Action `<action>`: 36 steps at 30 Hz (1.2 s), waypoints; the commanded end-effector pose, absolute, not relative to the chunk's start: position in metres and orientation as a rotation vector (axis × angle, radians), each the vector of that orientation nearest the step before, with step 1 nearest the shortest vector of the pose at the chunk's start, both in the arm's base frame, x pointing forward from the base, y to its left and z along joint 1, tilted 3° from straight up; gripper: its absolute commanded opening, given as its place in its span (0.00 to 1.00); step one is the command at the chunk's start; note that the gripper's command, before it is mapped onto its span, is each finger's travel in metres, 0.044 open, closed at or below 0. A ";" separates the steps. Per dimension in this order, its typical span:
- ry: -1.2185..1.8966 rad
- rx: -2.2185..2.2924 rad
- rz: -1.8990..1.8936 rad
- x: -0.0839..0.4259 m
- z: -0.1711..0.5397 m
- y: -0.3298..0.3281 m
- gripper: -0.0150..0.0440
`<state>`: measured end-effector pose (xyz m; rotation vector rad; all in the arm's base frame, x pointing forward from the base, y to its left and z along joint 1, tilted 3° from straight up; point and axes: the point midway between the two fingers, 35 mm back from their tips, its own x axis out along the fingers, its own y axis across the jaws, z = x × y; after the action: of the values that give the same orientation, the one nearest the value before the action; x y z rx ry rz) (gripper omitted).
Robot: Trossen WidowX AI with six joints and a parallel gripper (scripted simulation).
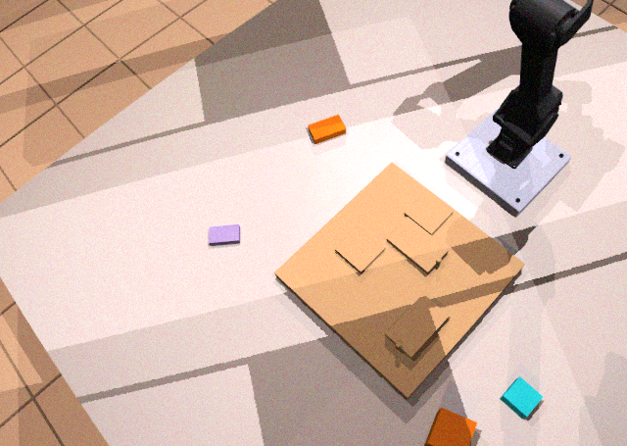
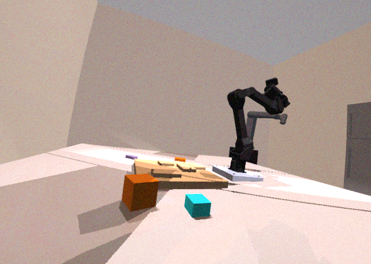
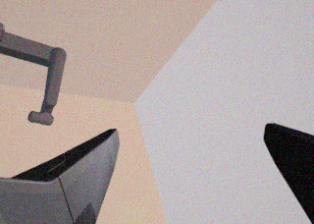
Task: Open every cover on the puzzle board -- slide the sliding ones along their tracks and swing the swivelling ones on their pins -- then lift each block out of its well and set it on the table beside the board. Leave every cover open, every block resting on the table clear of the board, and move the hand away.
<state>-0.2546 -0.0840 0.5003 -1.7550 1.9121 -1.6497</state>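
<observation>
We see the end effector (image 3: 190, 134) spread, raised well apart from the puzzle board (image 1: 323, 279) (image 2: 209, 184); a cyan block (image 1: 521, 397) (image 2: 197, 205), a purple block (image 1: 224, 234) (image 2: 131, 156) on the bench (image 1: 152, 279) (image 2: 269, 213)

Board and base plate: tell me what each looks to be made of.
The board looks like pale wood or MDF with a matt finish: an even tan colour, no grain or gloss showing. The base plate could be painted metal or plastic, smooth and slightly glossy: pale blue-grey, with faint lighter patches like reflections.
</observation>
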 end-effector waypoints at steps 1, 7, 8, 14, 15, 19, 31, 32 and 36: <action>1.913 -1.752 -1.652 -0.255 0.500 -0.084 0.89; 1.935 -1.664 -1.737 -0.268 0.499 -0.066 0.62; 1.939 -1.647 -1.752 -0.270 0.499 -0.063 0.58; 1.971 -1.555 -1.838 -0.282 0.498 -0.042 0.31; 1.977 -1.540 -1.851 -0.284 0.497 -0.038 0.26; 2.000 -1.480 -1.905 -0.290 0.496 -0.024 0.25; 2.051 -1.281 -2.077 -0.307 0.490 0.023 0.25; 2.053 -1.263 -2.093 -0.308 0.489 0.028 0.25; 2.062 -1.191 -2.156 -0.312 0.487 0.045 0.25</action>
<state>-0.3073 0.0300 0.4895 -1.2536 2.0601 -2.0975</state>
